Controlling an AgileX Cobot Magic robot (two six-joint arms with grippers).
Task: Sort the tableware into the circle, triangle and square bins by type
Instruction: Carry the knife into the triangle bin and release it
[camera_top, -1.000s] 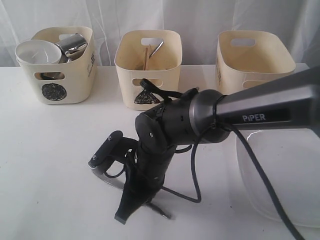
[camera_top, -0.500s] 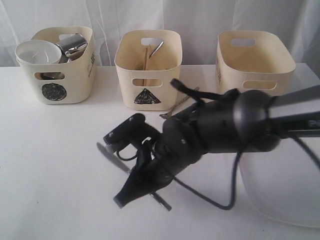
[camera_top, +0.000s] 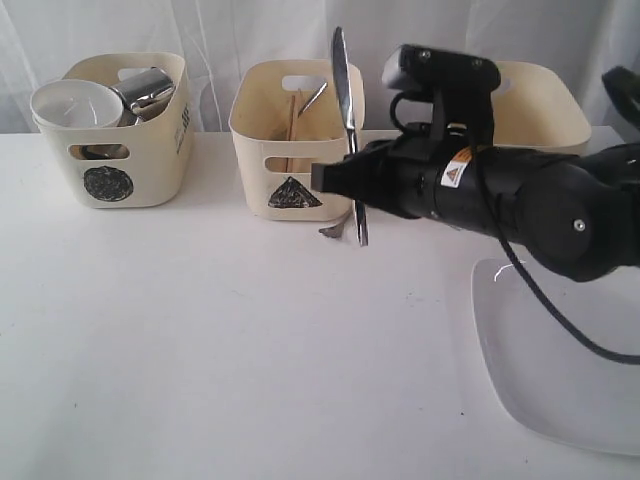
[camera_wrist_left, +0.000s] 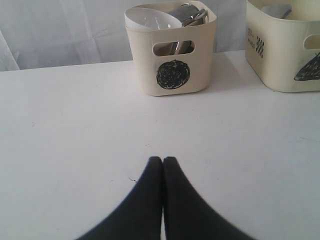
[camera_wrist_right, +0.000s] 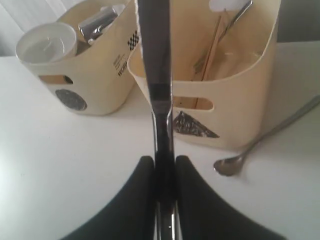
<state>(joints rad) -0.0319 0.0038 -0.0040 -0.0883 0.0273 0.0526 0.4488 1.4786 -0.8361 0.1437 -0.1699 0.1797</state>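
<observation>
- Right fingers (camera_wrist_right: 132, 200) (camera_top: 330, 178): clenched on the handle of the knife (camera_wrist_right: 155, 60) (camera_top: 342, 80); the knife is held near upright, blade uppermost; in the exterior view it crosses the right edge of the triangle bin (camera_top: 262, 120) (camera_wrist_right: 250, 100).
- Left fingers (camera_wrist_left: 145, 200): pressed together tip to tip, grasping nothing; they point over the bare counter (camera_wrist_left: 75, 125) (camera_top: 200, 330) toward the circle bin (camera_wrist_left: 200, 65) (camera_top: 150, 160) (camera_wrist_right: 100, 75).
- Spoon (camera_wrist_right: 260, 145) (camera_top: 335, 228): lying on the counter just beside the triangle bin; partly hidden by the knife in the exterior view.
- Triangle bin: middle of the row; holds wooden chopsticks (camera_top: 292, 120) (camera_wrist_right: 212, 40) and a steel utensil (camera_top: 315, 97) (camera_wrist_right: 235, 15) leaning at its back wall.
- Circle bin: left end of the row; holds a white bowl (camera_top: 75, 103) (camera_wrist_left: 150, 17) (camera_wrist_right: 45, 47) and a steel mug (camera_top: 148, 88) (camera_wrist_left: 185, 12).
- Third bin (camera_top: 545, 110): right end of the row; largely behind the right arm, its mark hidden.
- White plate (camera_top: 560, 370): flat on the counter at the near right, under the right arm.
</observation>
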